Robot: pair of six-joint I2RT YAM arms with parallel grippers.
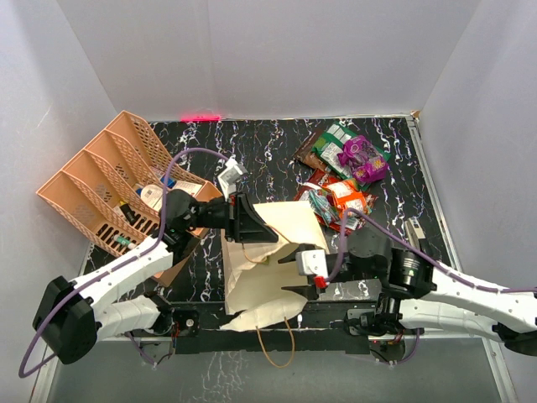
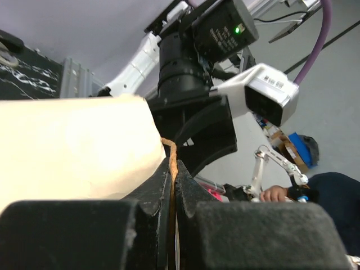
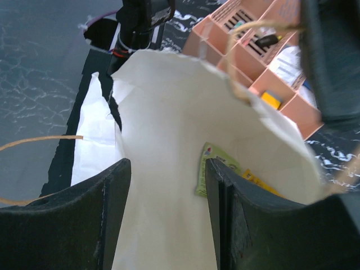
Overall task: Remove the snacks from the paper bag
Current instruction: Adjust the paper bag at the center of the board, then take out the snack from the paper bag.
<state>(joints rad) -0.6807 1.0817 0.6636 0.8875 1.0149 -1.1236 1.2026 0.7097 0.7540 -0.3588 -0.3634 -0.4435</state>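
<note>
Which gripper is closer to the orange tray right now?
Left. The left gripper, shut on the paper bag's handle, sits just beside the orange tray. The right gripper, open at the bag's mouth, is farther off, across the bag.

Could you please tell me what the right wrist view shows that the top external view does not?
Only the right wrist view looks into the paper bag: a green packet and a yellow packet lie inside, beyond the open right gripper. Only the top external view shows the snacks already out on the table. Both show the bag and the orange tray.
</note>
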